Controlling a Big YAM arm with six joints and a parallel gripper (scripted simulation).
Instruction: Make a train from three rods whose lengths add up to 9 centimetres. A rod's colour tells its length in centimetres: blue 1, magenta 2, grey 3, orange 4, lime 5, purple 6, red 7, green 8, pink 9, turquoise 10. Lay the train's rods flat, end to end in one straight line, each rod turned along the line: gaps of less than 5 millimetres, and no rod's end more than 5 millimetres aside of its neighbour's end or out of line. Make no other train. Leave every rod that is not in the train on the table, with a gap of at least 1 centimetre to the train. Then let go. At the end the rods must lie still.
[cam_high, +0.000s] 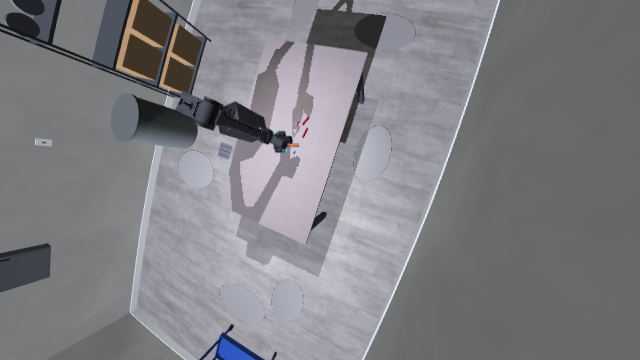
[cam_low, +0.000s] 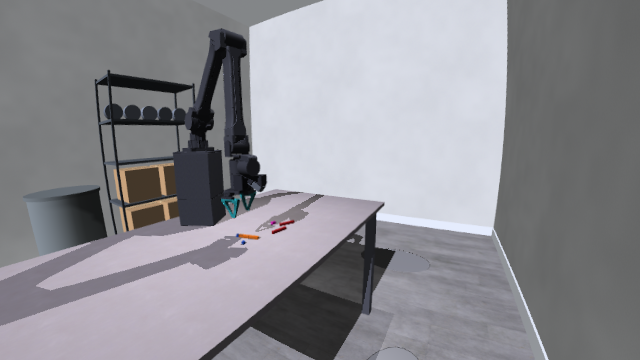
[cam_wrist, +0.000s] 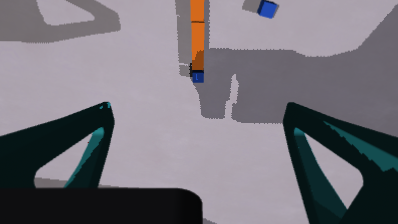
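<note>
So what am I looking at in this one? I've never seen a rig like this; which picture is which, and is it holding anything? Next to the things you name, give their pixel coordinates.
It is one jointed robot arm (cam_high: 243, 122) (cam_low: 234, 95) with a two-fingered gripper (cam_low: 241, 212) (cam_wrist: 198, 111) whose fingers are teal. The top picture looks down on the room, the exterior one looks along the table (cam_high: 280, 210) (cam_low: 210, 300) from beside it, and the wrist one looks past the fingers at the tabletop.

On the table, two orange rods and a small blue rod (cam_wrist: 198, 77) form a straight line. Another blue rod (cam_high: 294, 152) (cam_low: 243, 242) (cam_wrist: 268, 9) lies apart from it, as do two red rods and a magenta one (cam_high: 297, 123) (cam_low: 273, 223). The gripper is open, above the table, holding nothing.
</note>
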